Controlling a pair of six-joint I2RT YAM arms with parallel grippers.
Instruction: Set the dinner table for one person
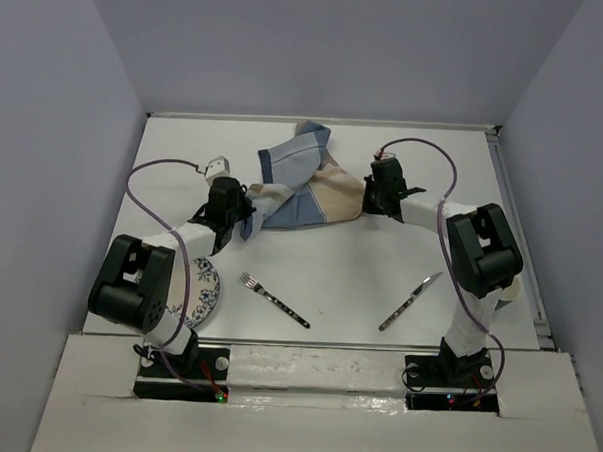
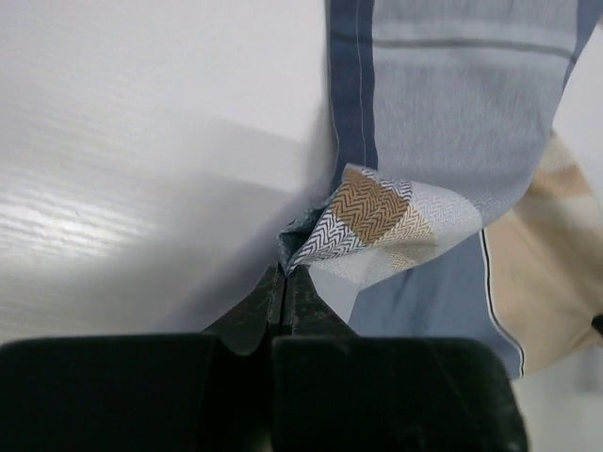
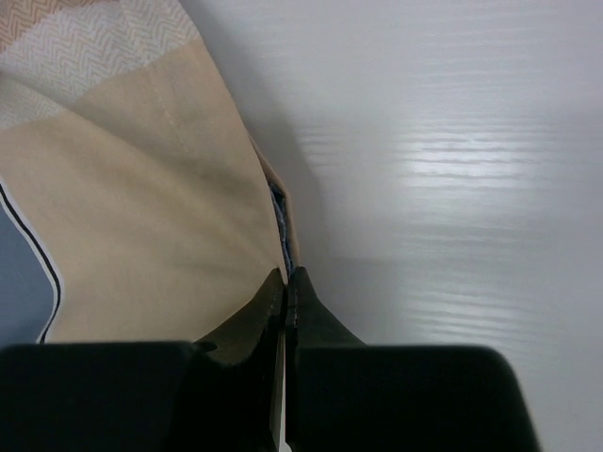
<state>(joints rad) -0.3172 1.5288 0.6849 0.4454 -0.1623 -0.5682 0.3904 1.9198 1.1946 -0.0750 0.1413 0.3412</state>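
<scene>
White and matte, the large rectangular dinner table (image 1: 350, 268) fills the top view, with a thin metal rail along its edges. On its far half lies a rumpled blue-and-tan plaid cloth (image 1: 298, 186), stretched between the two arms. The left gripper (image 1: 244, 215) is clamped on a bunched corner at the cloth's left side (the left wrist view shows herringbone weave pinched between fingers that meet with no gap). The right gripper (image 1: 368, 201) is likewise closed tight, nipping the tan edge of the cloth's right side.

Nearer the arm bases, a round blue-and-white patterned plate (image 1: 204, 292) sits at the left, partly hidden under the left arm. A metal fork with a dark handle (image 1: 274, 299) lies near the middle, and a metal knife (image 1: 410, 301) lies just beside the right arm, well apart from the fork.
</scene>
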